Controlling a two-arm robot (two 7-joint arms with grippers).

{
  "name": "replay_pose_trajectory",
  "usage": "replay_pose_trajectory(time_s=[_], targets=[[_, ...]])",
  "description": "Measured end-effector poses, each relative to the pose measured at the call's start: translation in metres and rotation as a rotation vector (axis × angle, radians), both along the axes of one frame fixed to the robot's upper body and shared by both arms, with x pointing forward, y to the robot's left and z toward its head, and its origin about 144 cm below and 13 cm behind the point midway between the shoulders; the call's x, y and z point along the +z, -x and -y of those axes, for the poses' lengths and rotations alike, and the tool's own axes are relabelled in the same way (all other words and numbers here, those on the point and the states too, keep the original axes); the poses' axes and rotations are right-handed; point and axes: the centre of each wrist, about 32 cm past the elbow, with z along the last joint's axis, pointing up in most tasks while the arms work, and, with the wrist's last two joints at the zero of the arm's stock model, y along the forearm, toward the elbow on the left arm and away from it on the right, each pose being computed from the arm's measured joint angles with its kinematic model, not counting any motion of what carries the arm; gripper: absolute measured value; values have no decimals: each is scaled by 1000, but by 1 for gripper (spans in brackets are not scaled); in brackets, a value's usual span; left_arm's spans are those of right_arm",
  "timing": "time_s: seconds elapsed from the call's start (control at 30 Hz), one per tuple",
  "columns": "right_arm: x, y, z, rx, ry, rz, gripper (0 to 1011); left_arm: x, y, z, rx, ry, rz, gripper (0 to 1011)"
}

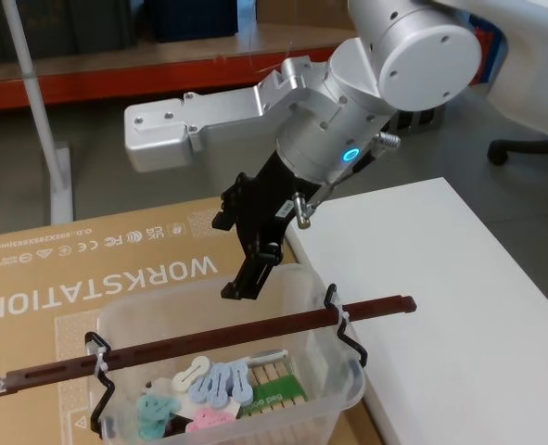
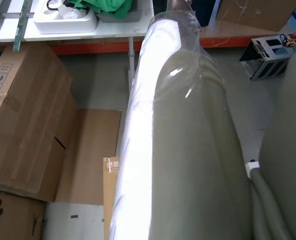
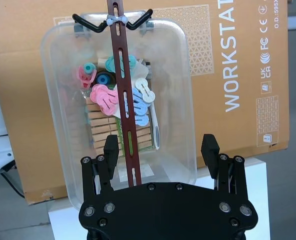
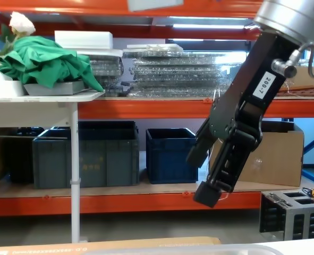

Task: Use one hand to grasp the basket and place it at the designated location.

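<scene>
Flanking the basket point(image 1: 334, 389): cardboard sheet point(image 1: 88, 269), white table point(image 1: 440, 278).

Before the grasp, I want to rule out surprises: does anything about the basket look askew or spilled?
The bar handle sits off-centre on the basket: it pokes farther past the rim on the robot's left than on its right. Nothing looks spilled. The right gripper hangs above, fingers open.

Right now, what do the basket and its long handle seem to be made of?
The basket: probably plastic, translucent whitish and smooth; the clips inside show through its walls. The handle: reddish-brown slotted bar, matte; plastic or painted metal, I cannot tell.
</scene>
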Motion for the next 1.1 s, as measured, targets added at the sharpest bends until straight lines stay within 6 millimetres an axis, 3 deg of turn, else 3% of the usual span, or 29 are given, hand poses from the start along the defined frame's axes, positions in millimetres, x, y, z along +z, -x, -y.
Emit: replay_pose_trajectory(time_s=[1.1], targets=[[-39,0,-28,36,111,-27,1000,0,0,0,0,0,0,0]])
